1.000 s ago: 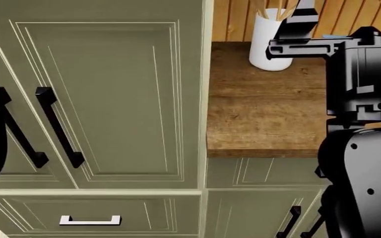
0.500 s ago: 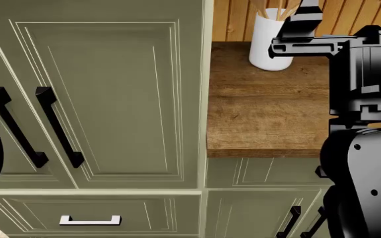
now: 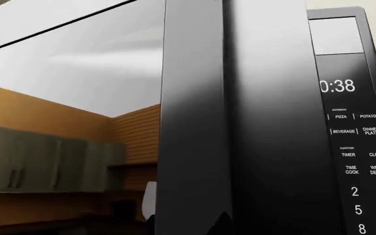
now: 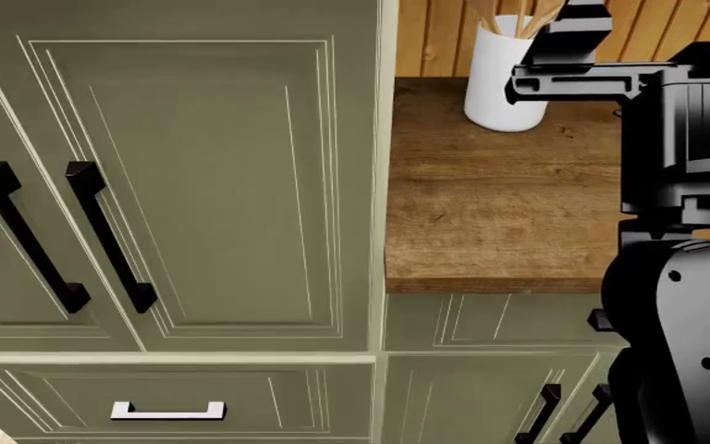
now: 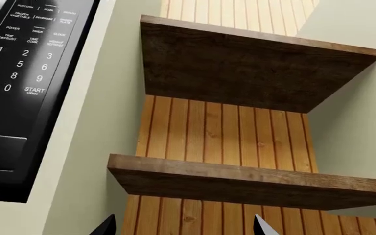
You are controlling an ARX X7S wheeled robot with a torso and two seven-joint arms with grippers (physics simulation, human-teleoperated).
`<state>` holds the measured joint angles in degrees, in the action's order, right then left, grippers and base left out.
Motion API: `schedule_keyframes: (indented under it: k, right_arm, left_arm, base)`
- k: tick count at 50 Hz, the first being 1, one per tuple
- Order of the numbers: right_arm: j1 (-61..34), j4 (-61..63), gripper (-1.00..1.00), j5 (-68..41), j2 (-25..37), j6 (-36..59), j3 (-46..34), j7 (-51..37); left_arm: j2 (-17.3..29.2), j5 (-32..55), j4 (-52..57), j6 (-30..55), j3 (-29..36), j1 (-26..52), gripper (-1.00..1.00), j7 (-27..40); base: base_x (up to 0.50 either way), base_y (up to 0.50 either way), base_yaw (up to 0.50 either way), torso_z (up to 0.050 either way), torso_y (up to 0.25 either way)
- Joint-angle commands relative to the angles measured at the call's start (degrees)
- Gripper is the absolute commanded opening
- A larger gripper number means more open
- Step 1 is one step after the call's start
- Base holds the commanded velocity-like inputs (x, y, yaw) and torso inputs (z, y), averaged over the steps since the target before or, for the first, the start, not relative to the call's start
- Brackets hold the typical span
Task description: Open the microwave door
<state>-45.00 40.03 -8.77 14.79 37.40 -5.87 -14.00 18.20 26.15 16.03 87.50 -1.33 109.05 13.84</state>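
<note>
Your left claw isn't visible, state unknown; microwave door (image 3: 195, 122) fills its camera, vertical dark handle (image 3: 260, 127) beside keypad (image 3: 364, 161). Right claw (image 5: 184, 227) spread, facing shelves (image 5: 253, 183), microwave aside.

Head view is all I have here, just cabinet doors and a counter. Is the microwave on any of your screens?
Observer: Yes. The left wrist view is filled by the microwave door, close up, with a dark vertical handle next to the control panel.
Operator: Does the right arm's camera see it too?
Observer: Only its keypad, at the edge of the frame. Two wooden shelves on a planked wall take up the rest.
Operator: Are the right jaws open?
Observer: Yes. The right gripper shows two tips set well apart, with nothing between them.
</note>
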Motion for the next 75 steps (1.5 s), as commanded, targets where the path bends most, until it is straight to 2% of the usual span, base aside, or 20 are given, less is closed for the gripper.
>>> schedule_keyframes:
  k: [1, 6, 7, 32, 39, 47, 63, 75]
  right_arm:
    - [-0.21, -0.36, 1.00, -0.11, 0.02, -0.13, -0.48, -0.34]
    - [-0.23, -0.65, 1.00, -0.17, 0.05, -0.37, -0.62, -0.47]
    - [-0.28, -0.62, 1.00, -0.19, 0.07, -0.33, -0.65, -0.50]
    - [-0.90, -0.08, 1.00, -0.53, 0.64, 0.59, -1.25, -1.24]
    - [-0.80, 0.04, 1.00, -0.68, 0.84, 0.70, -1.25, -1.43]
    - [-0.85, 0.23, 1.00, -0.95, 1.07, 1.03, -1.19, -1.58]
    - [0.17, 0.37, 1.00, -1.70, 1.52, 0.21, -0.27, -1.81]
    - [0.38, 1.16, 1.00, -2.10, 1.89, 0.74, 0.07, -2.21]
  left_arm:
    - [-0.52, 21.55, 7.74, 0.93, -0.25, 5.79, -1.00, 2.39]
    - [0.15, 22.32, 7.62, 0.28, 0.13, 5.32, -1.00, 2.79]
    - [0.33, 22.37, 7.47, 0.10, 0.28, 5.25, 1.00, 2.81]
    - [2.76, 25.03, 7.81, -0.51, 0.12, 4.92, 1.00, 5.32]
    - [1.65, 34.12, 10.96, 2.13, -1.68, 3.84, 1.00, 11.50]
    - [-0.82, 42.51, 12.88, 0.76, 0.97, -0.85, 1.00, 16.22]
    - [-5.83, 38.23, 9.96, -8.44, 10.13, -7.85, 1.00, 12.52]
    - [-9.24, 36.86, 4.22, -10.99, 11.20, -11.02, 1.00, 14.42]
  base:
    - [0.00, 0.00, 0.00, 0.000, 0.000]
    - [0.00, 0.00, 0.00, 0.002, 0.009]
    - [0.00, 0.00, 0.00, 0.010, 0.000]
    - [0.00, 0.00, 0.00, 0.000, 0.001]
    - [0.00, 0.00, 0.00, 0.000, 0.000]
    - [0.00, 0.00, 0.00, 0.000, 0.000]
    - [0.00, 0.00, 0.00, 0.000, 0.000]
    - [0.00, 0.00, 0.00, 0.000, 0.000]
